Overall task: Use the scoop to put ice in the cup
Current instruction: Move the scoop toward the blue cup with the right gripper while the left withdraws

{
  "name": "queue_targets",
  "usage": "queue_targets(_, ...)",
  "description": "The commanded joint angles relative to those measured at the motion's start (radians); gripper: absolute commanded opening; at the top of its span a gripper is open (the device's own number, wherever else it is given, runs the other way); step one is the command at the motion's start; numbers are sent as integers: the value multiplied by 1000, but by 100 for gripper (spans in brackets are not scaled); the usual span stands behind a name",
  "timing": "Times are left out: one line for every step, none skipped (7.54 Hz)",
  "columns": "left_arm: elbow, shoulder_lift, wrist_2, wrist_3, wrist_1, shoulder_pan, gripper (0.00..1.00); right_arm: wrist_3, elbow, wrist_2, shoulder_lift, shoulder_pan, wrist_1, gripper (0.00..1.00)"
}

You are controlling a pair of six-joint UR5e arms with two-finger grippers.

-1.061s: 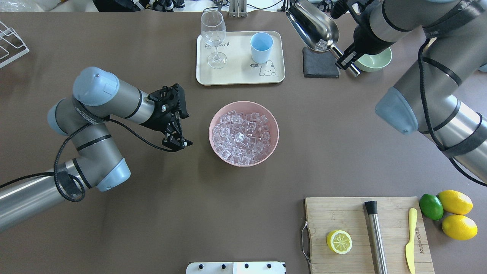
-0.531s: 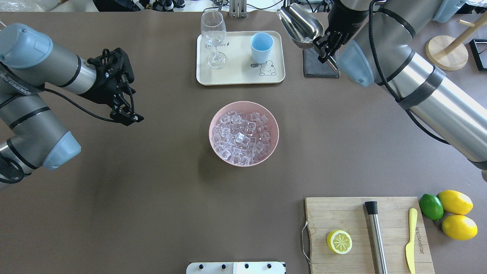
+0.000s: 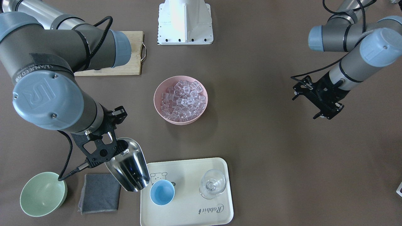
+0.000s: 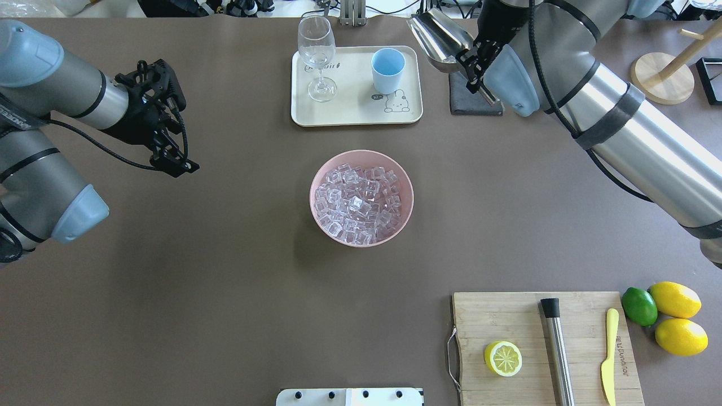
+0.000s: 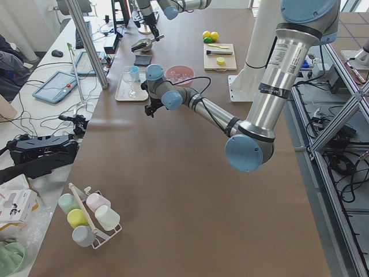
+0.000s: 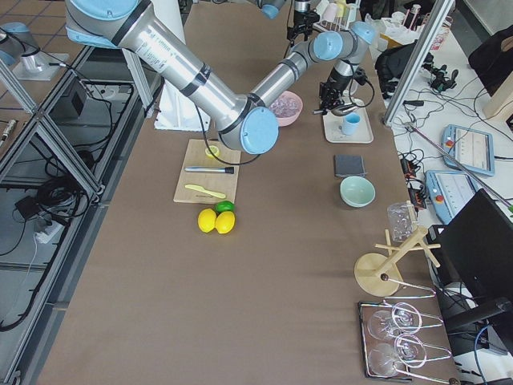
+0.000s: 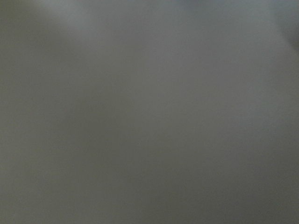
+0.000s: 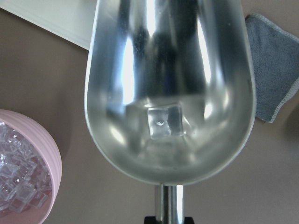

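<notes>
My right gripper (image 4: pixel 472 63) is shut on the handle of the shiny steel scoop (image 4: pixel 441 37) and holds it raised beside the right edge of the cream tray (image 4: pixel 350 110). In the front-facing view the scoop's mouth (image 3: pixel 131 175) hangs just left of the light-blue cup (image 3: pixel 162 192). The cup (image 4: pixel 387 69) stands upright on the tray. The right wrist view shows one ice cube (image 8: pixel 163 122) lying in the scoop (image 8: pixel 168 60). The heap of ice (image 4: pixel 359 204) fills a pink bowl (image 4: pixel 316 179) at mid-table. My left gripper (image 4: pixel 177 165) is open and empty, far left of the bowl.
A wine glass (image 4: pixel 316 55) stands on the tray left of the cup. A grey cloth (image 4: pixel 476 105) and a pale green bowl (image 3: pixel 43 194) lie beside the tray. A cutting board (image 4: pixel 507 316) with a lemon half, steel rod and knife is front right, beside lemons (image 4: pixel 676 300).
My right arm has carried the scoop, with its ice cube, leftward toward the tray and cup. My left arm has drawn back left and away from the pink bowl.
</notes>
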Motion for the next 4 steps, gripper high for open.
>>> queue_targets(-1, 25, -34, 0, 328, -173, 98, -61, -151, -43, 104, -15, -90, 0)
queue_targets(-1, 60, -31, 4, 337, -247, 98, -75, -187, -52, 134, -18, -119, 0)
queue_targets(-1, 74, -28, 4, 366, -287, 98, -95, -204, -68, 159, -22, -167, 0)
queue_targets(-1, 85, -26, 6, 438, -320, 98, -118, -204, -69, 167, -26, -213, 0)
